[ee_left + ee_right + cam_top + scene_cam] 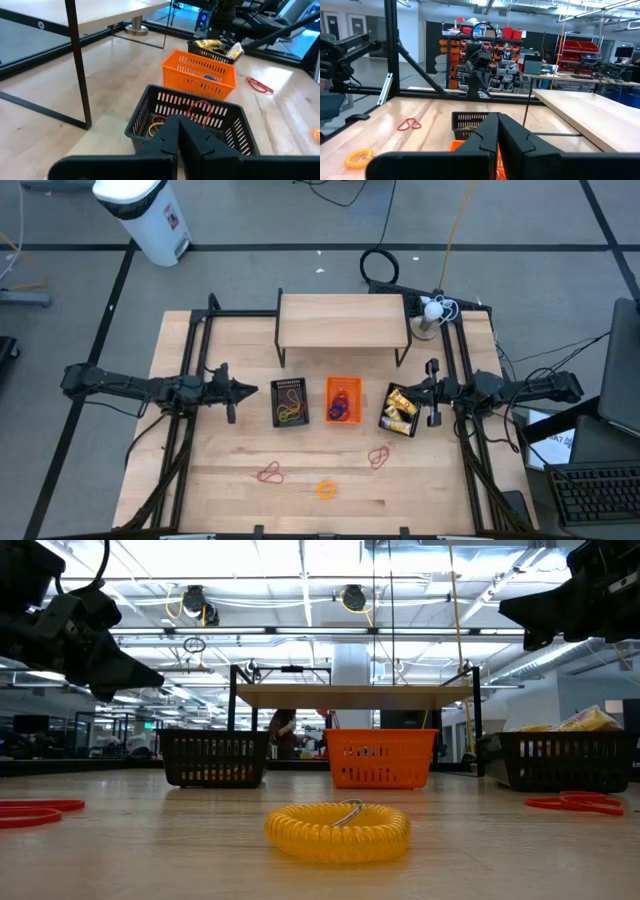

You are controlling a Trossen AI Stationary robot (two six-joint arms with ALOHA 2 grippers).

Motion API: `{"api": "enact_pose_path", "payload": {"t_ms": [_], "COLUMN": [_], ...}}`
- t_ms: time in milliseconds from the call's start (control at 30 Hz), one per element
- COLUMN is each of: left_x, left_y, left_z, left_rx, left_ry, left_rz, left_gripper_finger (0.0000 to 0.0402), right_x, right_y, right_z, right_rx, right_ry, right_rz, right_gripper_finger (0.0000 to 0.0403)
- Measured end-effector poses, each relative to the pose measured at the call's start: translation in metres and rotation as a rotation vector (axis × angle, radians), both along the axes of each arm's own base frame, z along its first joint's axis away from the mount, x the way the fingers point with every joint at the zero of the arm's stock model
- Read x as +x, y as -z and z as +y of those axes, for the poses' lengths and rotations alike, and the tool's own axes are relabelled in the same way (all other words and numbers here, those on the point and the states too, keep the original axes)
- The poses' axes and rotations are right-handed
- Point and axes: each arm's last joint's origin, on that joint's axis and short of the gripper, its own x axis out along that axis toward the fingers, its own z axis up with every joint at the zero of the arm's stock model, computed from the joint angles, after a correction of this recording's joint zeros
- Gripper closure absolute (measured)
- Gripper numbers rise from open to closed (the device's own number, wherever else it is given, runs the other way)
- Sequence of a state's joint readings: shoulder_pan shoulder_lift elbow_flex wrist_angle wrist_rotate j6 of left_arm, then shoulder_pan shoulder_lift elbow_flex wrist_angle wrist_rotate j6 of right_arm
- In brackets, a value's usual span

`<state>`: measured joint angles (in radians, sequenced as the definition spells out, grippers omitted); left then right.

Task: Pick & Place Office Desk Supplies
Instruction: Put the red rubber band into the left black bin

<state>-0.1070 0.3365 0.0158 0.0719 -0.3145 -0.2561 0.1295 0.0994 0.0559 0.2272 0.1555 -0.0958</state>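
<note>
Orange tray [342,399] sits mid-table. Left gripper [243,389] hovers beside the black mesh tray [290,402] to the orange tray's left, fingers pressed together, holding nothing. Right gripper [424,389] hovers beside the black tray of yellow pieces [400,409] to the orange tray's right, fingers likewise together. Nearer the table's front edge lie red rubber bands [271,473], more bands [378,457], and an orange coil ring [326,489].

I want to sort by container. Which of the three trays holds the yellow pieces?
The black tray nearest the right arm, at the row's right end. The orange tray holds blue items, the other black tray rubber bands.
</note>
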Motion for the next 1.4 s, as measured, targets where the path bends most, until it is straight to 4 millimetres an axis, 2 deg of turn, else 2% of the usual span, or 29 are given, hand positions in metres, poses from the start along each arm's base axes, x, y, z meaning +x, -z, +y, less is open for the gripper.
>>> {"api": "enact_pose_path", "payload": {"t_ms": [167,267,433,533,733,967,1167,1400], "left_x": [0.002,0.008,0.034,0.053,0.084,0.108,0.119,0.126], "left_y": [0.001,-0.007,-0.039,-0.049,-0.041,-0.015,-0.013,-0.012], "left_z": [-0.001,-0.008,-0.033,-0.054,-0.098,-0.136,-0.153,-0.159], "left_rx": [-0.117,-0.139,-0.118,-0.138,-0.191,-0.255,-0.298,-0.335], "left_ry": [-0.026,0.014,0.056,0.078,0.114,0.198,0.277,0.242], "left_rz": [-0.001,0.046,0.202,0.401,0.754,0.952,1.008,1.010], "left_gripper_finger": [0.0399,0.0400,0.0400,0.0400,0.0394,0.0363,0.0322,0.0280], "right_x": [0.000,0.000,0.000,0.000,0.000,0.000,0.000,0.000], "right_y": [0.000,-0.001,-0.003,-0.003,-0.003,-0.003,-0.003,-0.003], "right_z": [0.000,0.000,0.000,0.000,0.000,0.000,0.000,0.000], "right_rx": [-0.002,0.000,0.003,0.007,0.009,0.009,0.009,0.028], "right_ry": [0.001,0.001,0.000,0.000,-0.001,-0.004,-0.005,-0.006], "right_rz": [-0.001,-0.010,-0.027,-0.030,-0.029,-0.028,-0.029,-0.029], "right_gripper_finger": [0.0401,0.0402,0.0401,0.0402,0.0399,0.0399,0.0399,0.0399]}}
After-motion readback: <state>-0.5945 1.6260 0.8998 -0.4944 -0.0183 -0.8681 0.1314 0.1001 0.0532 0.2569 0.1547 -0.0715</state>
